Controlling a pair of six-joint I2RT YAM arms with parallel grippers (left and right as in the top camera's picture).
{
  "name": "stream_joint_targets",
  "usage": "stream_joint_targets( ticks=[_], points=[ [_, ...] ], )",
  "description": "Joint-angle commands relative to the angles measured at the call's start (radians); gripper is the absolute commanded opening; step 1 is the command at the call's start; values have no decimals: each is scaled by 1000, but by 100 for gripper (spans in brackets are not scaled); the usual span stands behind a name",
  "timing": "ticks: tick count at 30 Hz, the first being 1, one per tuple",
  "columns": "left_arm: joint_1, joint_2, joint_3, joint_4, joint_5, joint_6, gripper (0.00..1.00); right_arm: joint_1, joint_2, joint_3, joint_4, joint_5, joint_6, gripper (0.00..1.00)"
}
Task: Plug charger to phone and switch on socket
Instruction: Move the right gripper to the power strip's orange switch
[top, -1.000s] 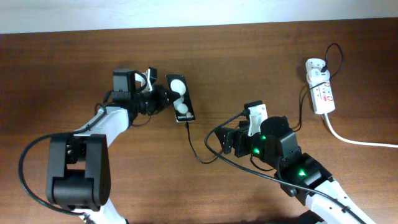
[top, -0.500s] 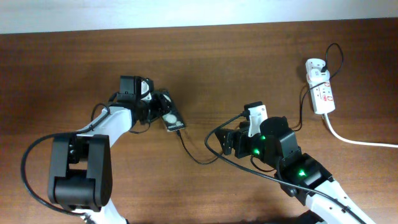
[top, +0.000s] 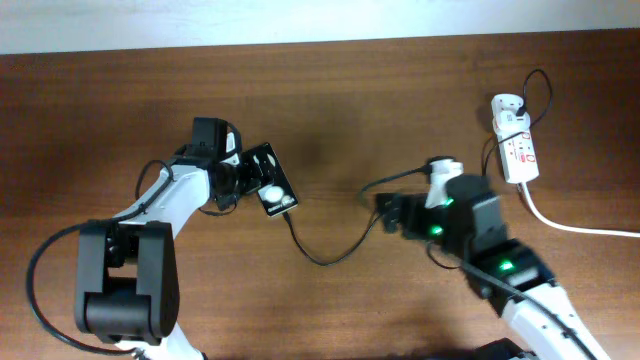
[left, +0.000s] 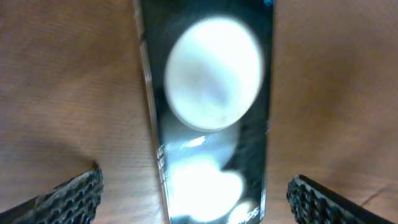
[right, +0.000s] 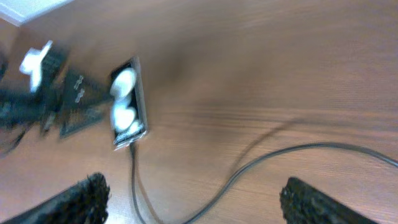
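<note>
The socket (top: 516, 146) lies open from above and at its 3 o'clock side. The charger (right: 311, 147) cable runs along its 9 and 12 o'clock sides, and the white cord (top: 570, 226) leaves at 5 o'clock. Across the middle of the bench (top: 100, 100), the cable's slack loop bars a low pass. The left fingers (left: 71, 196) stand wide of the phone (left: 211, 112), with wood showing in both gaps.

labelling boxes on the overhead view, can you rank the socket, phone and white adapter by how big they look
1. socket and phone: about alike. The socket looks slightly longer, but the phone may sit nearer the camera, so these two are left unranked.
2. white adapter, at the socket's far end: clearly smallest.
</note>
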Motion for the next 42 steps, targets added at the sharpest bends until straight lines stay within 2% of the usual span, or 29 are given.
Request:
stream_joint_targets(
  ticks=[1, 2, 3, 6, 9, 13, 17, 21, 28, 42],
  points=[
    [1, -58, 73, -51, -61, 61, 99, -195, -9, 123, -87, 4, -34, 69],
    [1, -90, 89, -52, -60, 80, 99, -293, -3, 150, -110, 4, -45, 17],
    [1, -135, 99, -53, -60, 93, 99, -354, 5, 160, -114, 3, -45, 4],
    [-1, -261, 101, -55, -58, 173, 99, -594, 81, 185, -115, -54, -45, 4],
    [-15, -328, 101, -78, -58, 250, 99, -757, 235, 242, -109, -151, -45, 4],
    [-46, -347, 101, -86, -57, 277, 99, -855, 504, 363, -109, -169, -45, 4],
    [-56, -347, 101, -89, -58, 277, 98, -866, 731, 503, -93, -165, -51, 4],
    [-56, -347, 101, -95, -58, 277, 99, -866, 874, 578, -23, -165, -52, 4],
    [-56, -347, 101, -95, -58, 277, 98, -839, 946, 580, 187, -166, -52, 4],
    [-56, -347, 101, -92, -58, 277, 99, -784, 1074, 581, 286, -166, -45, 4]
  ],
)
